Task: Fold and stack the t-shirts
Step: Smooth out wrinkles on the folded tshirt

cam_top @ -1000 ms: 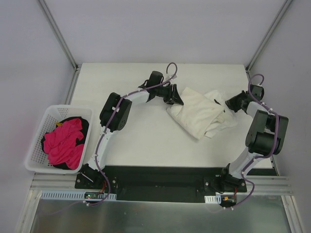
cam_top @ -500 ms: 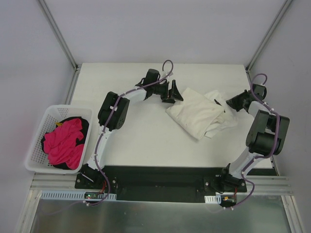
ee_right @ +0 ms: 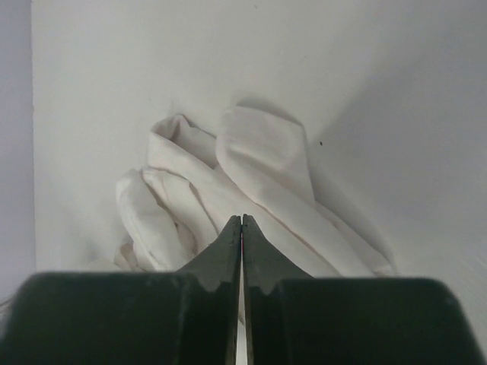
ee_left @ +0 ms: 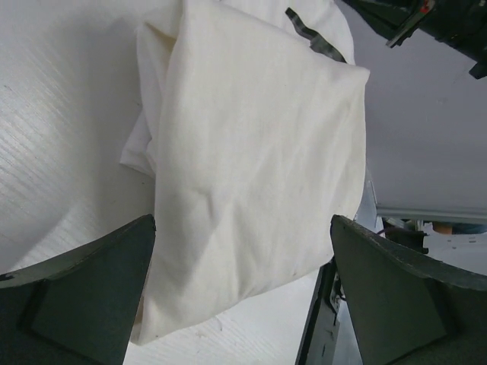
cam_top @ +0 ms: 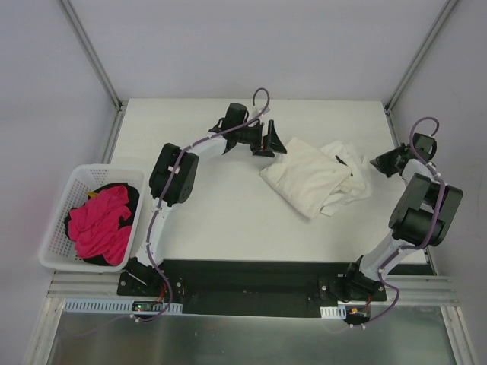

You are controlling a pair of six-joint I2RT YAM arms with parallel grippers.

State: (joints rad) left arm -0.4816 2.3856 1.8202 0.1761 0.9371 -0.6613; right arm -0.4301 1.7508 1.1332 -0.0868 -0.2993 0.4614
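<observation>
once the left pincer (cam_top: 272,140) came apart and released the cream t-shirt (cam_top: 304,176), this fold seemed finished; the right pincer (cam_top: 379,162) stayed together.

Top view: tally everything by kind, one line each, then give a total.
Grippers: 2 (left gripper, right gripper)
T-shirts: 1 (cream-white t-shirt with black marks)
Baskets: 1 (white basket)
Cloths in it: 2 (pink cloth, black cloth)
Total: 6
</observation>
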